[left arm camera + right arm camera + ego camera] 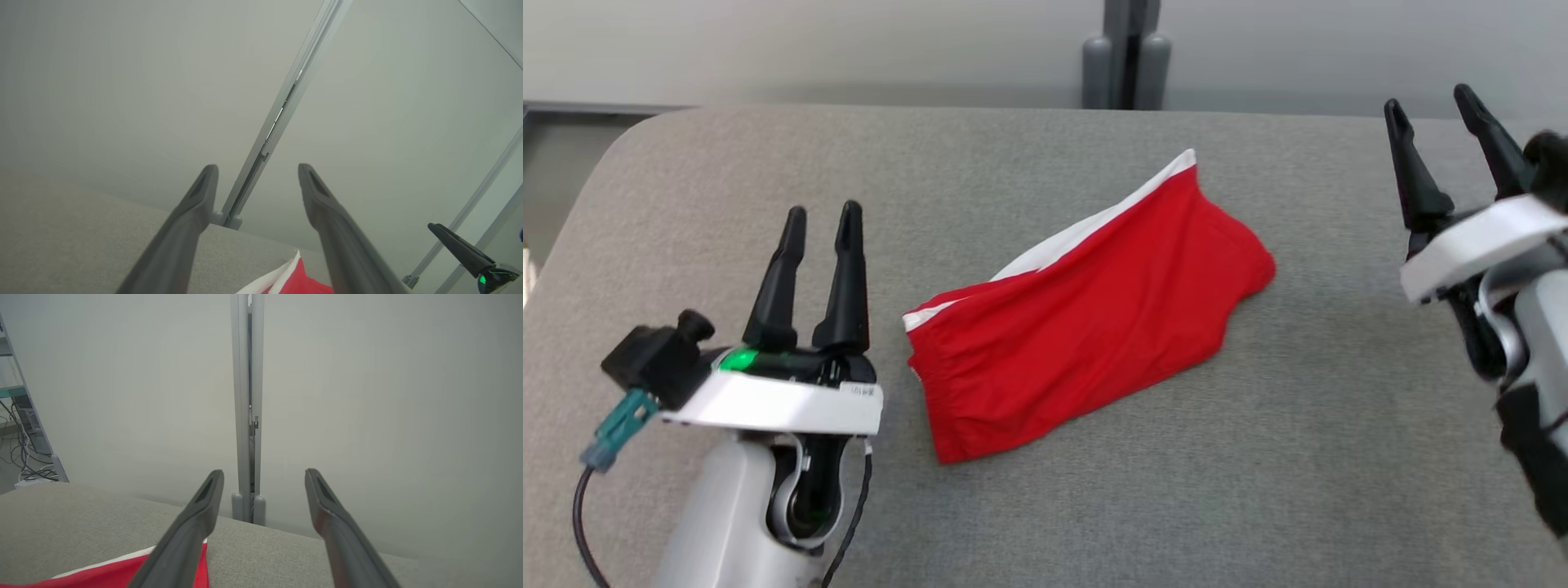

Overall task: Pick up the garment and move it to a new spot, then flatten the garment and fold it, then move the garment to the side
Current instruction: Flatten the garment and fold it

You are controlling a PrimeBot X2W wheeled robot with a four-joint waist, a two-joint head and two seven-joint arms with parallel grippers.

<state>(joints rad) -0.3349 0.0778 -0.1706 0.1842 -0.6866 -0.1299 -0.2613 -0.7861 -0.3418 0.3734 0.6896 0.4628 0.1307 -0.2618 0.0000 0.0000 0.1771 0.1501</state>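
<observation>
Left gripper (823, 208): near left, jaws wide, empty.
Red shorts (1086, 310): fairly flat, mid grey table (1258, 457), between grippers.
Right gripper (1429, 96): far right, wide, empty; apparently flanking for two-handed work.

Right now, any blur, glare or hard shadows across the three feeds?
Head view: soft even light, no glare; garment crisp, with only a faint shadow on the table. Left wrist view: fingers of the left gripper blurred, wall hazy. Right wrist view: sharper, flat grey wall, no glare.
</observation>
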